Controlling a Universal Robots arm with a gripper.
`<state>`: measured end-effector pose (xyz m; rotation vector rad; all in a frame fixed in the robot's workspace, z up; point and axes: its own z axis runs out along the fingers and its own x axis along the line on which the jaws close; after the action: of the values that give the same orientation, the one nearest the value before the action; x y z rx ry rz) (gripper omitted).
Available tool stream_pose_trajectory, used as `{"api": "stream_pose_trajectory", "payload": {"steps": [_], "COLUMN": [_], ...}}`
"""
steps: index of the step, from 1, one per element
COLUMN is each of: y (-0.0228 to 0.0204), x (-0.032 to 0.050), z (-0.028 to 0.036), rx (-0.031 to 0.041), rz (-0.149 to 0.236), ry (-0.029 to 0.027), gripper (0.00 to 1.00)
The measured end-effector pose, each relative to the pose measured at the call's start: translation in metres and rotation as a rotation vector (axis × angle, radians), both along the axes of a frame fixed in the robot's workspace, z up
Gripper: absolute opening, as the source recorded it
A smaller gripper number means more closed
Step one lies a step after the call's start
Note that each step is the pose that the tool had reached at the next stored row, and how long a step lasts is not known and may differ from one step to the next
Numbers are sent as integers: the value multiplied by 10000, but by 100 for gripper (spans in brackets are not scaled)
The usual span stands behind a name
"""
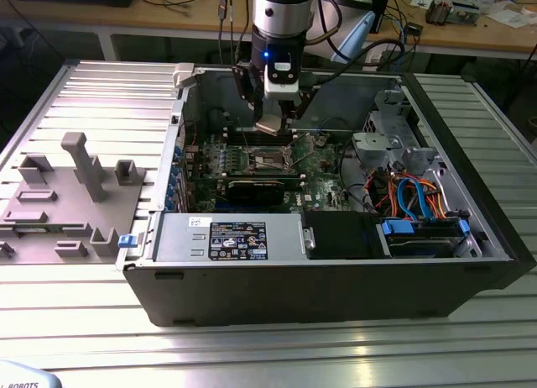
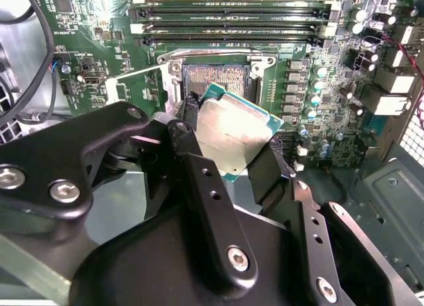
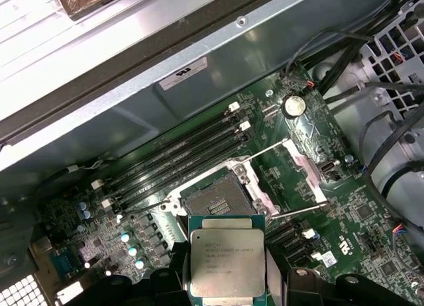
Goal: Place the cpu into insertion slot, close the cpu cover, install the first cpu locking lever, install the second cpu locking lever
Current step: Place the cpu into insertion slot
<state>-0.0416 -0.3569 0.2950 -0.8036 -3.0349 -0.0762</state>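
Gripper (image 2: pixel 228 147) is closed on the cpu (image 2: pixel 232 137). In the second wrist view its two black fingers (image 2: pixel 185 137) press on opposite edges of the chip, whose silvery top face is up and green border visible. In the first wrist view we see the cpu (image 3: pixel 227 259) held level between the fingers, clear of the board.

The insertion slot (image 3: pixel 215 200) is bare, with its dark contact field exposed inside the silvery rim. In the second wrist view the cpu overlaps one edge of the insertion slot (image 2: pixel 215 81) and sits turned at an angle to it, so it is over the socket area but not seated.

The cpu cover (image 3: pixel 306 173) is swung open and lies off to one side of the slot. Two thin locking levers (image 3: pixel 299 210) are released and stand away from the rim.

The memory slots (image 3: pixel 179 160) run just beside the insertion slot on the green motherboard (image 3: pixel 371 213).

In the exterior view the arm reaches down into the open computer case (image 1: pixel 336 287), with the gripper (image 1: pixel 273 123) hanging above the insertion slot (image 1: pixel 270 159). The power supply (image 1: pixel 226 237) lies along the near wall, and blue and orange cables (image 1: pixel 411 191) are at the exterior view's right. The case rests on a ribbed metal worktop (image 1: pixel 252 354). A grey fixture tray (image 1: pixel 67 195) lies beside it on the exterior view's left.
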Motion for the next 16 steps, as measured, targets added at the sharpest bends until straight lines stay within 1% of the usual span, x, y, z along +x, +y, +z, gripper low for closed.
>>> {"api": "stream_pose_trajectory", "payload": {"steps": [16], "y": [0], "x": [0], "z": [0], "rx": [-4], "rz": [-260], "ry": [0], "gripper": [55]}}
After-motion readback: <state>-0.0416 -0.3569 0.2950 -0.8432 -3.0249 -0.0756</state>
